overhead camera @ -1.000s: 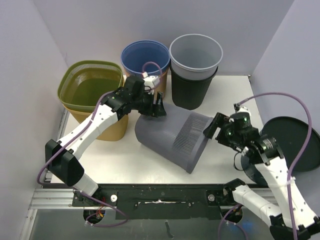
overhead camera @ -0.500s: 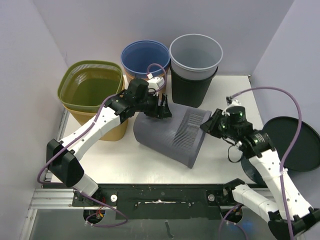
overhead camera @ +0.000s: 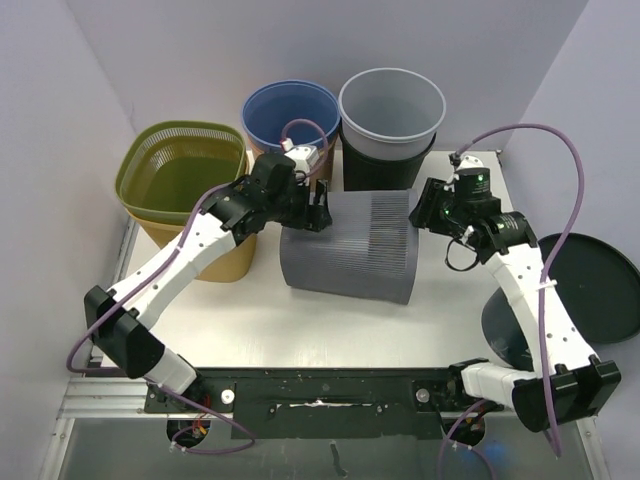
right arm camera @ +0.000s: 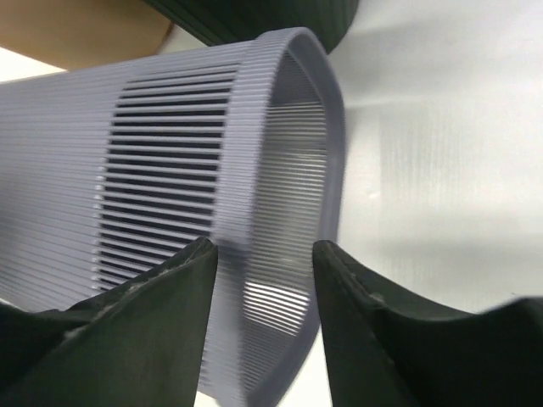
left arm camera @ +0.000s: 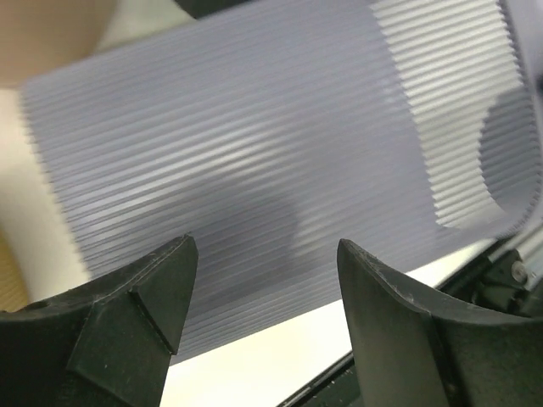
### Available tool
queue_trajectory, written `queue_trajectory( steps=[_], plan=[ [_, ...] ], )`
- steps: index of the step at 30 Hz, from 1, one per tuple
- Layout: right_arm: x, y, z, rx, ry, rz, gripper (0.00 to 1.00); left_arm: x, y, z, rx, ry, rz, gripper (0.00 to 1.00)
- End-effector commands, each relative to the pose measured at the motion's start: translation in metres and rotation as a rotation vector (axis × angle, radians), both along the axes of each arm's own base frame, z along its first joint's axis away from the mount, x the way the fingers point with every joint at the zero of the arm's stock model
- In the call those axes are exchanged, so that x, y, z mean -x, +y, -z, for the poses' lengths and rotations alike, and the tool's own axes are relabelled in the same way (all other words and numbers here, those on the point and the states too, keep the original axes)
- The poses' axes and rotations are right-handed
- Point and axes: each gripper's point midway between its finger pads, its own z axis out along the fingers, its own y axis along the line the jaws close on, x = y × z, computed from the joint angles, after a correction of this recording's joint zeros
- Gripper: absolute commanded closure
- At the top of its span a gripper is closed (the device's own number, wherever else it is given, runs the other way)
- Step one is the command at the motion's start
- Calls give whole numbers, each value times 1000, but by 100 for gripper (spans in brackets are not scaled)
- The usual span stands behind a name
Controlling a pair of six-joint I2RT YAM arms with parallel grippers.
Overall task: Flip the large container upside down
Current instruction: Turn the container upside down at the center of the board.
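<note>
Swung square since a second ago, the large container lies on its side on the surface, not yet inverted. At its closed end is the left pincer, jaws apart. The right pincer straddles the rim; whether it is clamped I cannot tell.

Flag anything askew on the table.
The grey ribbed bin lies on its side mid-table, mouth toward the right claw; the other bins behind it stand upright. Nothing looks spilled or damaged.
</note>
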Motion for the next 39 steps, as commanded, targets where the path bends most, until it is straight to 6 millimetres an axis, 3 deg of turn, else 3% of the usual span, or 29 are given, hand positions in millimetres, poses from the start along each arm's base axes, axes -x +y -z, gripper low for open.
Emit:
queue_trajectory(
  steps=[1, 4, 10, 13, 17, 24, 27, 30, 39],
  plan=[
    [17, -14, -24, 35, -51, 11, 41, -13, 50, -59, -30, -207, -240, 33],
    [25, -13, -39, 13, -73, 2, 29, -17, 69, -46, -94, -175, -322, 32],
    [36, -6, -57, -30, -77, -29, 25, -16, 63, -1, -91, -20, -327, 33],
    [43, -2, -64, -57, -84, -46, 25, -22, 74, 11, -19, 41, -303, 33],
    [48, 0, -52, -76, -50, -43, 31, -20, 73, 13, 17, 57, -248, 33],
    [44, 13, -21, -134, 0, -60, 53, -7, 55, 32, 53, 149, -146, 33],
    [41, 16, -11, -144, 21, -67, 63, -4, 45, 30, 96, 167, -102, 33],
    [39, 15, -1, -134, 43, -57, 79, -2, 35, 19, 146, 161, -61, 33],
    [38, 10, 13, -137, 59, -2, 89, 16, -1, -58, 411, 129, 127, 33]
  ],
)
